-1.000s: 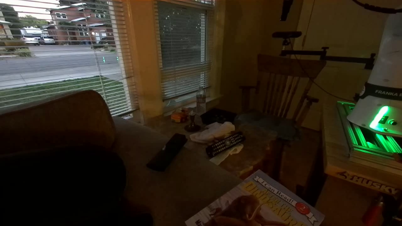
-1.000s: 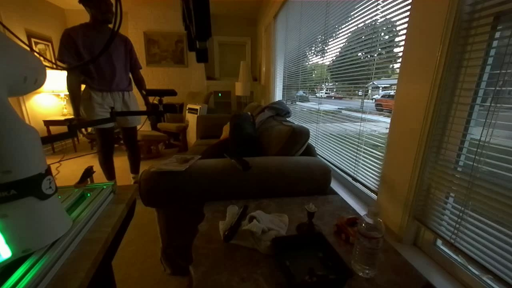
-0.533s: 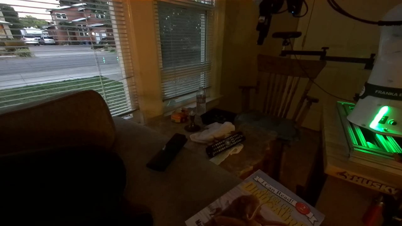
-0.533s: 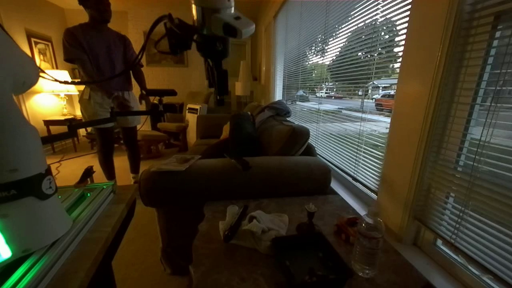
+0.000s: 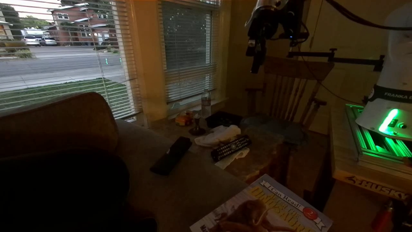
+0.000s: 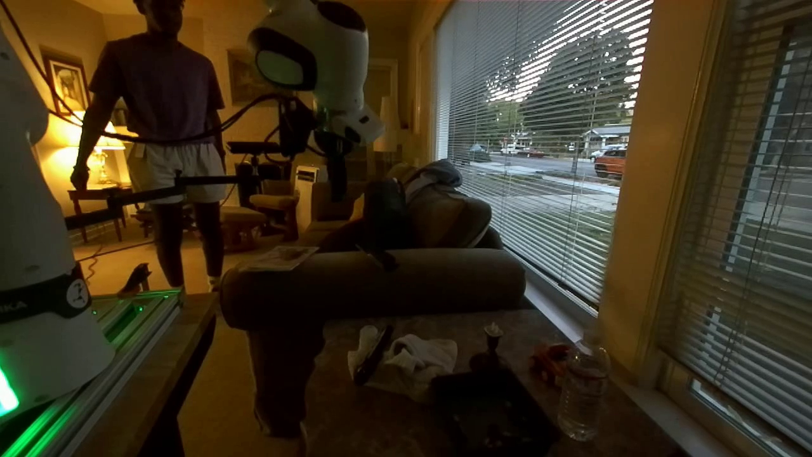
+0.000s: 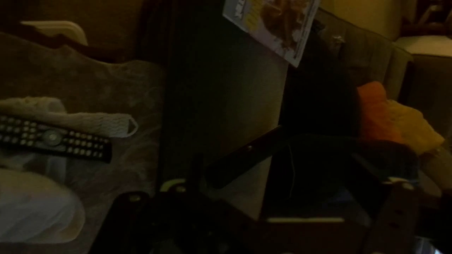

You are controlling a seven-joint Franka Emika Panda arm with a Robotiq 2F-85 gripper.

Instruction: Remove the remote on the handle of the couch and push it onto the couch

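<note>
1. The long, slim, dark grey-black remote [image 5: 171,156] lies across the handle, a broad brown-tan upholstered armrest [image 6: 380,292], of the big dark brown cushioned couch [image 5: 61,125]. The wide padded top serves as a shelf, which probably keeps it steady.

2. It sits slantwise; in the wrist view its far end reaches the armrest's inner edge, though I cannot tell whether it overhangs. That lie should suit a push, since little armrest is left to cross.

3. The black jointed fingers [image 5: 257,61] hang in the air, pointing down, well apart from the remote. The wrist view shows them spread wide with nothing in hold, presumably to come down around the remote or behind it. Approach looks like the step in hand; the push is not yet begun.

4. A glossy paperback dinosaur book [image 5: 257,206] rests near the armrest's front end, so a straight shove inward should miss it.

5. A dark bulky shape [image 6: 385,209], too dim to identify, stands just beyond the armrest; the remote may stop against it.

6. On the mottled brown bench [image 6: 368,419], a second black remote with rows of pale buttons [image 7: 53,137] lies over rumpled white cloth [image 6: 425,352]. Being off the armrest, it is presumably not meant.
</note>
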